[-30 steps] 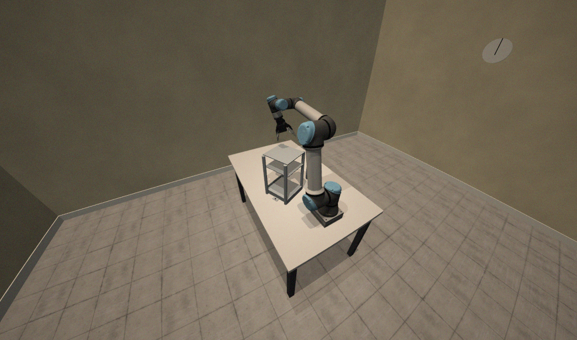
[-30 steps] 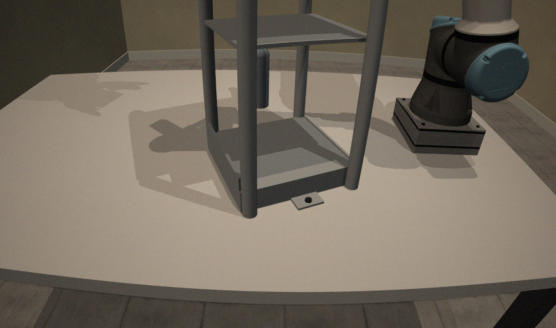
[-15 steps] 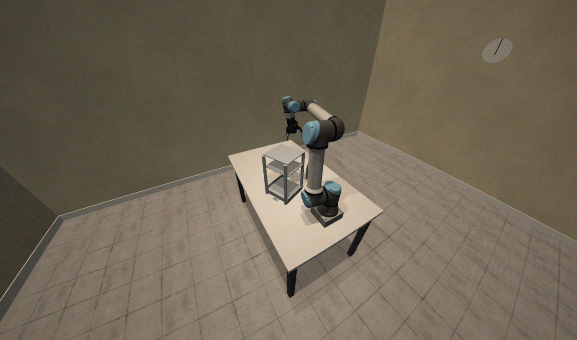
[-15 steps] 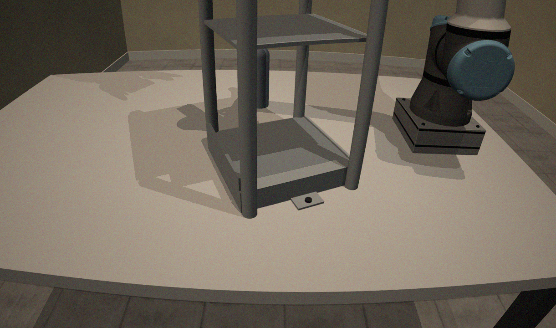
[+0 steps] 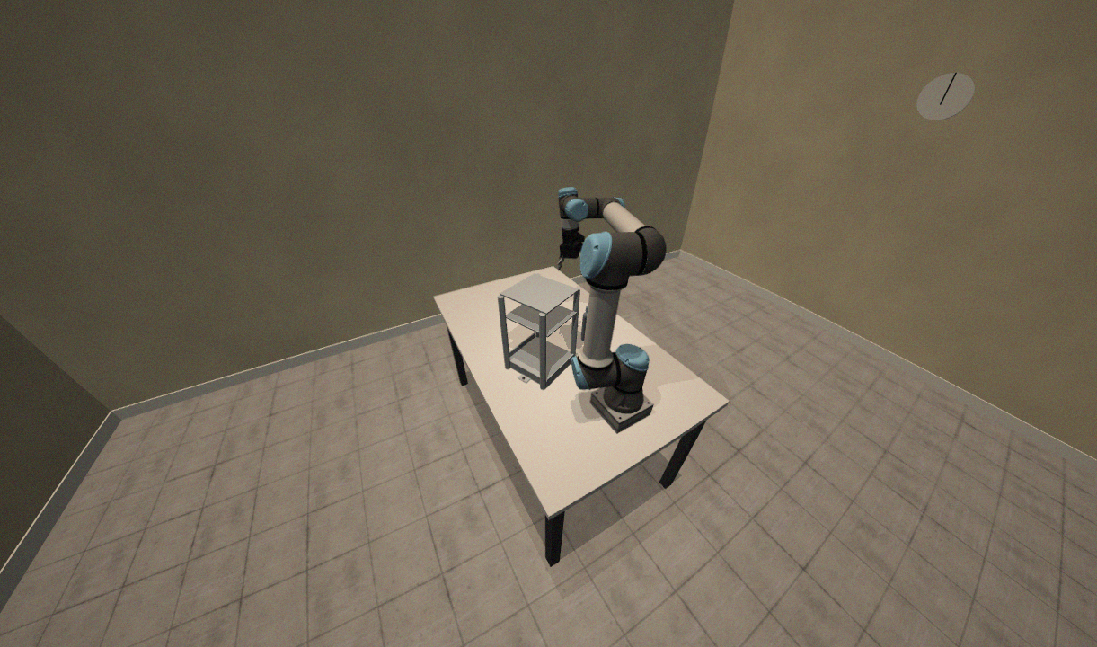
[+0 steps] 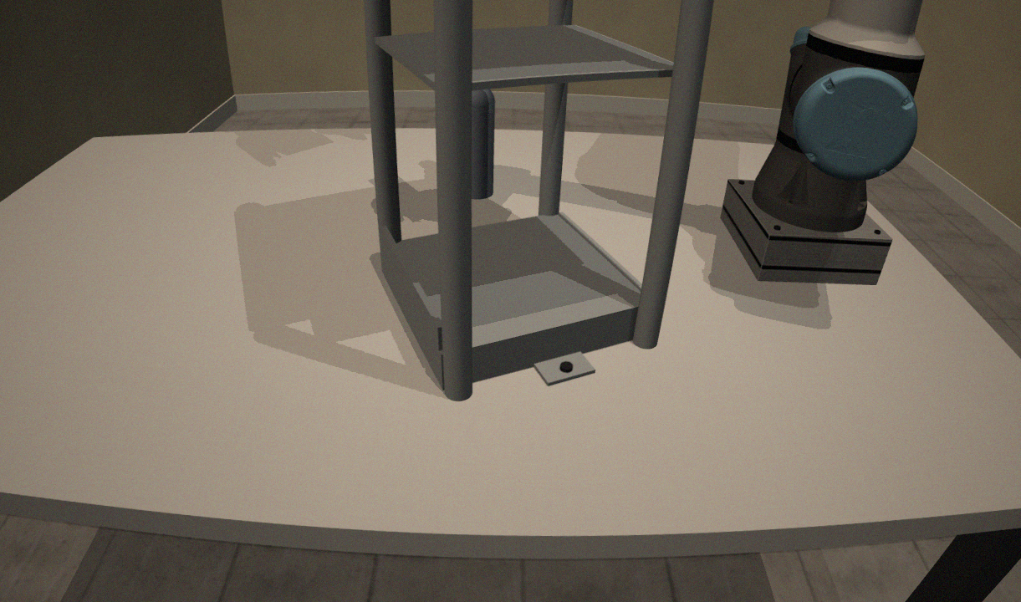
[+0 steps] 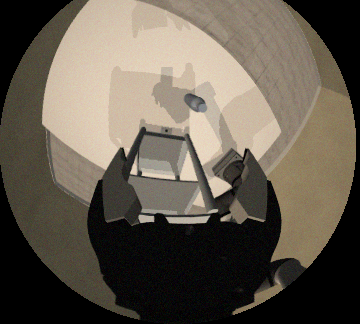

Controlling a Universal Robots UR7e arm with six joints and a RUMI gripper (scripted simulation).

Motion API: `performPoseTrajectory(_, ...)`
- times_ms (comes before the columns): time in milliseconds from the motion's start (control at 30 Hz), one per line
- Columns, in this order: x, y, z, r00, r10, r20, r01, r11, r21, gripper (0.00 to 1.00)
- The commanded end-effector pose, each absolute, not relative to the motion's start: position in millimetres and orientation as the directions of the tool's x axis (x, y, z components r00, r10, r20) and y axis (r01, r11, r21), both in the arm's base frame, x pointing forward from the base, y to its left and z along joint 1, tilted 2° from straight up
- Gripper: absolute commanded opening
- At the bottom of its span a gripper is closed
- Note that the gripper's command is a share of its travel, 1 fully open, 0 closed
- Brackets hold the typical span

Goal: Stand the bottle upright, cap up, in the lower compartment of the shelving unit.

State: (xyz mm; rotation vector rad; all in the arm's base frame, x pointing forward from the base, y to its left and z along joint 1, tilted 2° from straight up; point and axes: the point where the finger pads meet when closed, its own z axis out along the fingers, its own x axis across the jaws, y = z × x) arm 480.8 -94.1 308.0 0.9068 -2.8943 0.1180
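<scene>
The dark grey-blue bottle point(image 5: 584, 323) point(image 6: 484, 145) point(image 7: 195, 102) stands upright on the table, outside the shelving unit point(image 5: 543, 350) point(image 6: 453, 224) point(image 7: 201, 174). In the exterior view it shows behind the unit, partly covered by a post, its top hidden by the middle shelf. The arm partly covers it in the top view. The lower compartment's floor point(image 6: 513, 247) bears no object, and a low wall point(image 6: 558, 333) edges it on the exterior view's side. My gripper point(image 5: 571, 259) point(image 7: 185, 149) is open and empty, high above the table and well away from the bottle.
The posts and shelves of the unit stand close to the bottle. The robot's base point(image 5: 620, 410) point(image 6: 805, 257) is bolted on the table point(image 5: 535, 450) point(image 6: 199, 449) point(image 7: 85, 64), to the unit's right in the exterior view. A small plate point(image 6: 551, 374) with a black knob lies against the unit.
</scene>
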Motion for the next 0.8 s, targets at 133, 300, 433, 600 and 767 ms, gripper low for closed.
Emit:
performPoseTrajectory(133, 463.2, -112.8, 299.8, -0.86, -0.505, 0.076, -0.509, 0.86, -0.043, 1.0)
performPoseTrajectory(300, 453.8, -121.4, 294.7, -0.88, -0.472, 0.052, -0.474, 0.88, -0.043, 1.0)
performPoseTrajectory(433, 447.3, -127.0, 291.1, -0.893, -0.448, 0.036, -0.45, 0.892, -0.042, 1.0)
performPoseTrajectory(600, 443.2, -130.4, 288.7, -0.901, -0.433, 0.026, -0.434, 0.9, -0.042, 1.0)
performPoseTrajectory(767, 437.5, -135.0, 285.4, -0.911, -0.412, 0.012, -0.412, 0.91, -0.041, 1.0)
